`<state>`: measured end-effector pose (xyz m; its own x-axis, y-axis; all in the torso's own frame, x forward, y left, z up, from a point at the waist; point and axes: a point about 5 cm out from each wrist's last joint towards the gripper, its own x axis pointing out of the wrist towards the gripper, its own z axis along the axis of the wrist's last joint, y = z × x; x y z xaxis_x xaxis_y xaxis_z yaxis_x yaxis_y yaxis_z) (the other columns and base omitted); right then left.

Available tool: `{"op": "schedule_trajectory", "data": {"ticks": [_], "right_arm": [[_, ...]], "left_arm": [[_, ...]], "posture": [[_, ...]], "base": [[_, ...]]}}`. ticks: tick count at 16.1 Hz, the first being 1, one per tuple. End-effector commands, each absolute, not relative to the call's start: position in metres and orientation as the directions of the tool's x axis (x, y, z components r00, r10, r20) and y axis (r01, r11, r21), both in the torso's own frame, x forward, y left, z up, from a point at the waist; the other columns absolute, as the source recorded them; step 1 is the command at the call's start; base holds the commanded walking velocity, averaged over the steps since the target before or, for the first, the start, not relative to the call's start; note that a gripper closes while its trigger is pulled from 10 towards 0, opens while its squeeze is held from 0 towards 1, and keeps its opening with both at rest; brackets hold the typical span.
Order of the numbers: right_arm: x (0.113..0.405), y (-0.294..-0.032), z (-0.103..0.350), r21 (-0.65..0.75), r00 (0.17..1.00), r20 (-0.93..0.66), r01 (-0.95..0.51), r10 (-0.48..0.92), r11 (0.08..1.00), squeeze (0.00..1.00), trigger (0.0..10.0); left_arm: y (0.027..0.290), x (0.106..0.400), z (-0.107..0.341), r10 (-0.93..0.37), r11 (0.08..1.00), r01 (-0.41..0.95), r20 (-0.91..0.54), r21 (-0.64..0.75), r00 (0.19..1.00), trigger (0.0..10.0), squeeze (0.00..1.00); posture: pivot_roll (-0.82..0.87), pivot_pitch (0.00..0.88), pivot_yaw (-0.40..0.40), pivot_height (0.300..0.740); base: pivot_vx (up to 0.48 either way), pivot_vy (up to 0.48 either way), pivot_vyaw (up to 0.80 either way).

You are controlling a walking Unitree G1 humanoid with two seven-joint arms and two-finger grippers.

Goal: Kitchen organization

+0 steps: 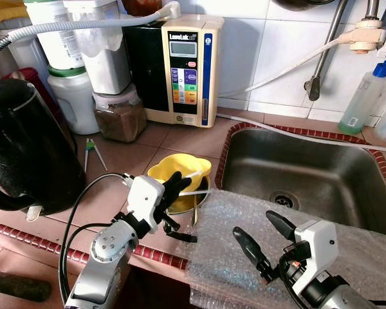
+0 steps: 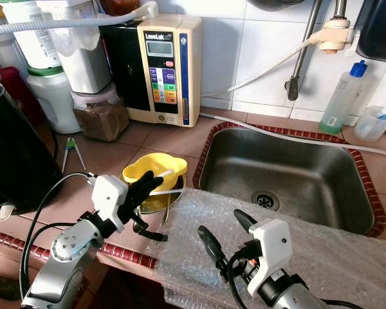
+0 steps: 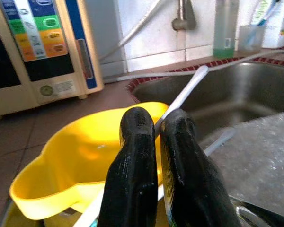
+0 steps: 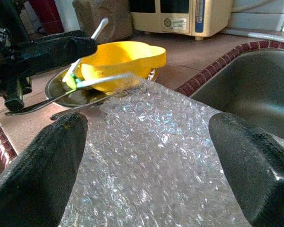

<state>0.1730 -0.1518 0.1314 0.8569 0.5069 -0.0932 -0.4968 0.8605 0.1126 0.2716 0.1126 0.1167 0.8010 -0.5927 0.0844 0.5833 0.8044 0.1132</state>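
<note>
A yellow plastic bowl (image 1: 192,168) sits in a shallow metal dish (image 4: 56,87) on the tiled counter, left of the sink. A white utensil handle (image 3: 184,92) slants up out of the bowl. My left gripper (image 1: 174,185) is at the bowl's near rim, shut on that handle. In the right wrist view, metal cutlery (image 4: 104,79) also lies across the dish. My right gripper (image 1: 254,223) hovers open over a sheet of bubble wrap (image 1: 321,222), which drapes from the counter's front edge to the sink's near rim, with nothing between its fingers (image 4: 42,170).
A steel sink (image 1: 309,161) lies to the right with a soap bottle (image 1: 367,96) behind it. A black kettle (image 1: 19,148) stands at the left. Jars (image 1: 119,112) and a cream water machine (image 1: 186,71) line the back wall. Green-tipped tongs (image 1: 90,151) lie on the tiles.
</note>
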Motion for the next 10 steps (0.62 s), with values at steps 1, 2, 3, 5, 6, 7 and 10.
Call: {"op": "schedule_trajectory", "data": {"ticks": [1,2,3,5,6,7,10], "right_arm": [[0.175,-0.154,0.13,0.112,0.855,-0.106,-0.497,0.508,0.86,0.0,10.0],[0.175,-0.155,0.129,0.114,0.855,-0.105,-0.496,0.507,0.861,0.0,10.0],[0.176,-0.155,0.129,0.114,0.857,-0.105,-0.494,0.505,0.862,0.0,10.0],[0.176,-0.155,0.129,0.109,0.857,-0.105,-0.495,0.505,0.862,0.0,10.0],[0.176,-0.156,0.129,0.107,0.859,-0.106,-0.491,0.501,0.864,0.0,10.0],[0.176,-0.155,0.129,0.105,0.859,-0.106,-0.491,0.5,0.865,0.0,10.0],[0.178,-0.156,0.129,0.099,0.862,-0.104,-0.488,0.497,0.867,0.0,10.0]], "left_arm": [[0.117,0.276,0.126,-0.574,0.817,0.559,0.115,0.14,0.811,0.0,0.0],[0.117,0.277,0.127,-0.573,0.818,0.558,0.117,0.143,0.811,0.0,0.0],[0.119,0.279,0.127,-0.563,0.825,0.547,0.123,0.143,0.817,0.0,0.0],[0.121,0.283,0.13,-0.527,0.848,0.505,0.143,0.162,0.838,0.0,0.0],[0.123,0.285,0.135,-0.499,0.864,0.476,0.169,0.162,0.85,0.0,0.0],[0.123,0.287,0.139,-0.485,0.873,0.459,0.188,0.164,0.854,0.0,0.0],[0.124,0.295,0.156,-0.423,0.905,0.39,0.257,0.172,0.869,0.0,0.0]], "posture": [[-0.01,0.0,0.043,0.74],[-0.01,0.0,0.044,0.74],[-0.01,0.0,0.045,0.74],[-0.01,0.0,0.045,0.74],[-0.01,0.0,0.045,0.74],[-0.01,0.0,0.045,0.74],[-0.01,0.0,0.042,0.74]], "base": [[0.0,0.0,0.0],[0.0,0.0,0.0],[0.0,0.0,0.0],[0.0,0.0,0.0],[0.0,0.0,0.0],[0.0,0.0,0.0],[0.0,0.0,0.0]]}}
